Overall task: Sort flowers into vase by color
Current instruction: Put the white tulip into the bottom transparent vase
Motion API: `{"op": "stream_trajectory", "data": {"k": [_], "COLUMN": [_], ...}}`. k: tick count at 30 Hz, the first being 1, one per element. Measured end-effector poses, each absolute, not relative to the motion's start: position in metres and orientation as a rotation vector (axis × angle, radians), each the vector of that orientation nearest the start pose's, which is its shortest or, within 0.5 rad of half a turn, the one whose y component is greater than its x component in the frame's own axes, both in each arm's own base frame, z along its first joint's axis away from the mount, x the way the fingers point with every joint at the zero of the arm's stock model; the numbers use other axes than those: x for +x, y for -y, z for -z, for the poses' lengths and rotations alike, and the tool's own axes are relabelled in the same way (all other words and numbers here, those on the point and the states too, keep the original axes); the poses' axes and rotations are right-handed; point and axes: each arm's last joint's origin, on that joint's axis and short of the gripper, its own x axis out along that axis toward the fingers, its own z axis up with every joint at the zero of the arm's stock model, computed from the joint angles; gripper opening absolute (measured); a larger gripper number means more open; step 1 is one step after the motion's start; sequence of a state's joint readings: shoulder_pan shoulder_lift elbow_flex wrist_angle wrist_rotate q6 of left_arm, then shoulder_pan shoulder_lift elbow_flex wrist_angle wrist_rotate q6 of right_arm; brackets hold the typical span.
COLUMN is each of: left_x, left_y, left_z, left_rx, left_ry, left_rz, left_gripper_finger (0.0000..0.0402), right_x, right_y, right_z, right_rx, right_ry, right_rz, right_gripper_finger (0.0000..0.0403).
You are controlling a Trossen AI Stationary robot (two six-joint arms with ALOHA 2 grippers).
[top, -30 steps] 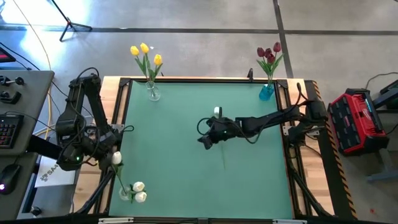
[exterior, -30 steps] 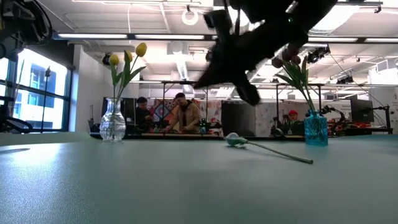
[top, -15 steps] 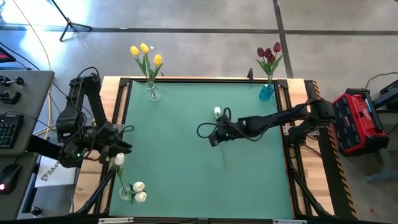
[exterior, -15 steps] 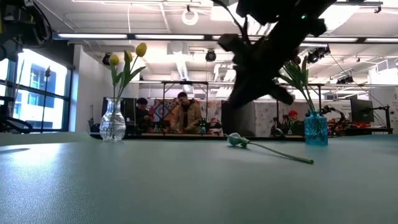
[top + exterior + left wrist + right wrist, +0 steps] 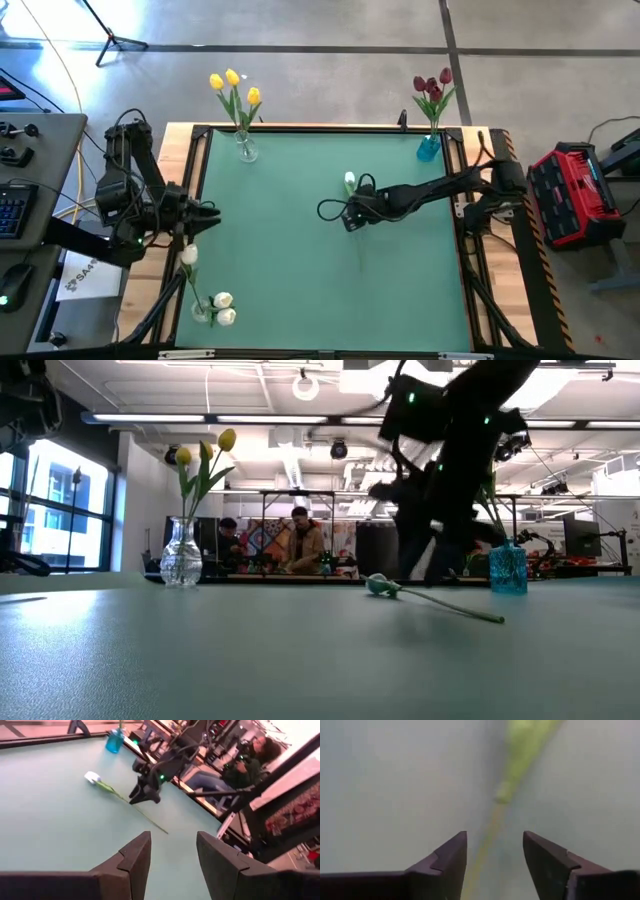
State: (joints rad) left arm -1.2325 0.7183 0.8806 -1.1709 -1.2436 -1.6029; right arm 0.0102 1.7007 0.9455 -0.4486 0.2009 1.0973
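A white flower lies flat on the green table, head (image 5: 349, 181) toward the far edge and stem (image 5: 359, 245) toward the near edge. In the low view its head (image 5: 377, 585) faces left. My right gripper (image 5: 351, 220) points steeply down over the upper stem. It is open, with the blurred stem (image 5: 489, 837) between its fingers. My left gripper (image 5: 207, 212) is open and holds nothing at the table's left edge. Just near of it, a clear vase (image 5: 204, 312) holds white flowers (image 5: 222, 300).
A clear vase (image 5: 246, 150) with yellow flowers (image 5: 232, 80) stands at the far left. A blue vase (image 5: 428, 148) with dark red flowers (image 5: 432, 88) stands at the far right. People sit in the room beyond the far edge (image 5: 300, 545).
My right gripper has tipped from a slant to steeply down. It has sunk over the lying flower's stem and opened. My left gripper has drawn away from the white flowers' vase toward the far edge and turned about.
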Motion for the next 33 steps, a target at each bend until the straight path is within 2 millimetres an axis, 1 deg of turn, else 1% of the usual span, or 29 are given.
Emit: {"op": "stream_trajectory", "data": {"k": [3,6,10,12,15,16,17,19,22,24,27,30,33], "left_x": [0.059,0.061,0.063,0.065,0.066,0.066,0.066,0.066,0.067,0.068,0.069,0.070,0.074], "left_y": [0.078,0.076,0.074,0.074,0.074,0.074,0.073,0.073,0.073,0.072,0.072,0.072,0.075], "left_z": [-0.311,-0.311,-0.311,-0.311,-0.311,-0.311,-0.311,-0.311,-0.311,-0.311,-0.312,-0.312,-0.313], "left_rx": [-0.637,-0.610,-0.604,-0.604,-0.614,-0.614,-0.614,-0.615,-0.616,-0.619,-0.632,-0.642,-0.597], "left_ry": [-0.209,-0.205,-0.197,-0.193,-0.188,-0.187,-0.187,-0.185,-0.183,-0.180,-0.178,-0.173,-0.168], "left_rz": [-0.261,-0.281,-0.312,-0.326,-0.336,-0.339,-0.341,-0.343,-0.351,-0.360,-0.369,-0.378,-0.379], "left_gripper_finger": [0.0146,0.0146,0.0146,0.0146,0.0146,0.0146,0.0146,0.0146,0.0146,0.0146,0.0146,0.0146,0.0153], "right_x": [0.309,0.314,0.320,0.322,0.324,0.327,0.329,0.334,0.346,0.356,0.369,0.376,0.380], "right_y": [0.009,0.013,0.017,0.019,0.020,0.020,0.019,0.019,0.015,0.010,0.002,-0.006,-0.008], "right_z": [-0.143,-0.137,-0.137,-0.138,-0.139,-0.140,-0.141,-0.144,-0.153,-0.164,-0.185,-0.208,-0.225], "right_rx": [0.874,0.878,0.901,0.901,0.892,0.891,0.891,0.905,0.932,0.928,0.893,0.824,0.778], "right_ry": [-0.985,-0.985,-0.962,-0.952,-0.948,-0.938,-0.924,-0.879,-0.765,-0.645,-0.428,-0.210,-0.079], "right_rz": [0.831,0.793,0.729,0.701,0.657,0.627,0.595,0.534,0.421,0.320,0.154,0.020,-0.056], "right_gripper_finger": [0.0178,0.0158,0.0113,0.0082,0.0026,0.0013,0.0008,0.0011,0.0004,0.0004,0.0002,0.0002,0.0001]}}
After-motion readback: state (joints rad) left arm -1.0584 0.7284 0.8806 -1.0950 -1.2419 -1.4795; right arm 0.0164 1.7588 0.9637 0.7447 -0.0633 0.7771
